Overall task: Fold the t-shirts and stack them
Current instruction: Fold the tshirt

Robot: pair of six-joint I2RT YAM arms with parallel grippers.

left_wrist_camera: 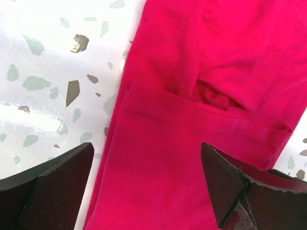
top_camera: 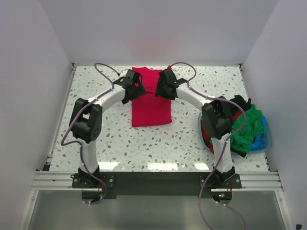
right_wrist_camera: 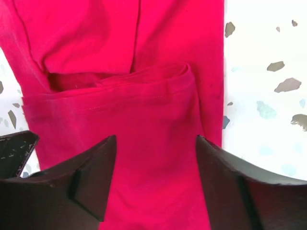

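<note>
I see soft crimson cotton t-shirt [top_camera: 151,103], folded oblong, flat on glossy speckled bench [top_camera: 144,143] | left fingers [left_wrist_camera: 53,187] spread wide, empty, over its left edge | right fingers [right_wrist_camera: 235,191] likewise, right edge

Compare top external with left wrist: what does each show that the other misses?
Top external only: the right arm, most of the right claw at the far end of the crimson t-shirt, and the light blue basket heaped with garments. Left wrist only: the stitched hem of a folded-over layer, close up past the open fingers. Shared: that t-shirt, the speckled table, the left claw.
</note>
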